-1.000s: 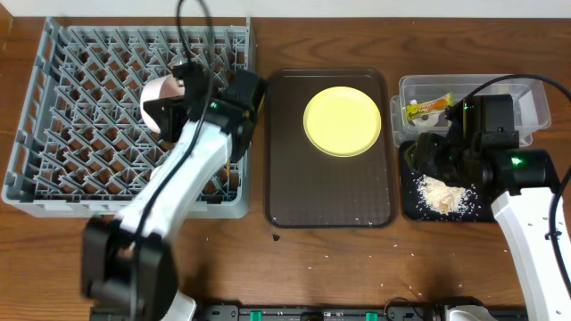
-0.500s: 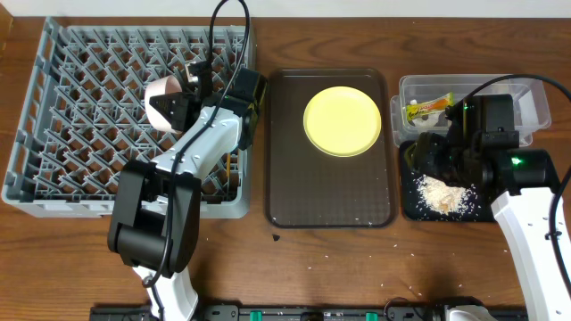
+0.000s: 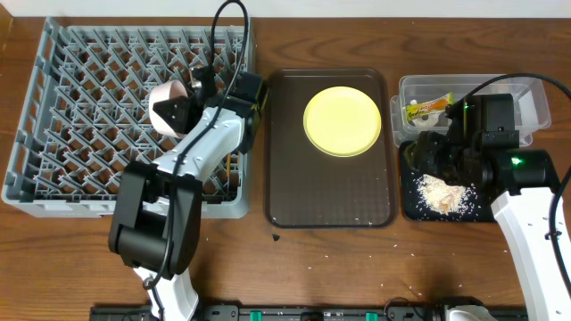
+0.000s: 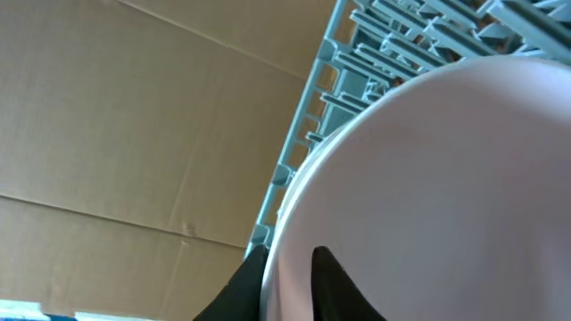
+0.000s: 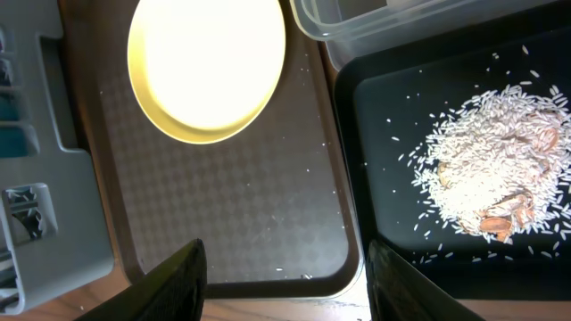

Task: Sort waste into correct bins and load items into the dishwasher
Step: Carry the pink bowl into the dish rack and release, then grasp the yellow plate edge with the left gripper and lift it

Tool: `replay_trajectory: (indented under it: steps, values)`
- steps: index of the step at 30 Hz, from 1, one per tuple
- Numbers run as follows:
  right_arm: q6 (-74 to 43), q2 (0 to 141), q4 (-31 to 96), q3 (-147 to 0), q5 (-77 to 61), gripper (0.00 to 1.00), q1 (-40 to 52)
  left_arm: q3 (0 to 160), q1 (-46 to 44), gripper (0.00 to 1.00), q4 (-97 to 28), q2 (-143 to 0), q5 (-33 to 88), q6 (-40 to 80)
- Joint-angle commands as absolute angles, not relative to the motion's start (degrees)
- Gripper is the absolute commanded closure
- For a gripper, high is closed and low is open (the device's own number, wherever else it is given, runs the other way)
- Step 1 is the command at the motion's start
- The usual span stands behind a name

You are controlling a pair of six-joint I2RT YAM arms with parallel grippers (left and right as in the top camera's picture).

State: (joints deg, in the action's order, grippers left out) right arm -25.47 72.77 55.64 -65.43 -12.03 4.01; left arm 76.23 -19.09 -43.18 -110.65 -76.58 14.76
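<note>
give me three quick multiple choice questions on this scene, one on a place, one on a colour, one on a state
1. The yellow plate lies: A on the brown serving tray; B in the dish rack; C in the clear box.
2. The bin holding the rice scraps is: A grey; B black; C clear.
3. The left pincer is: A open and empty; B shut on chopsticks; C shut on the white bowl.

Answers:
1 A, the plate sits flat on the tray.
2 B, the grains lie on a black floor.
3 C, the bowl's rim runs between its fingers.
</note>
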Motion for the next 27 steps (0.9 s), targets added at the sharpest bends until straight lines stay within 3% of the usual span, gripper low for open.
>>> replay_trajectory:
  steps: [1, 3, 21, 24, 27]
  values:
    - [-26.11, 72.53, 55.51, -65.93, -12.05, 0.45, 3.70, 75.88, -20.38, 0.66, -43.90, -110.96, -68.36, 14.83]
    - [-26.11, 72.53, 55.51, -65.93, -12.05, 0.45, 3.70, 75.88, -21.32, 0.58, -44.62, -110.50, -68.38, 14.83]
    - [-26.11, 72.53, 55.55, -65.93, -12.08, 0.45, 3.70, 75.99, -30.85, 0.28, -47.51, -99.15, -67.05, 14.85]
    - [-26.11, 72.53, 55.61, -65.93, -12.08, 0.45, 3.70, 76.27, -32.49, 0.28, -47.18, -94.26, -57.30, 14.90]
    - [-26.11, 72.53, 55.66, -65.93, -12.05, 0.45, 3.70, 76.27, -32.86, 0.28, -45.30, -89.65, -36.95, 15.79]
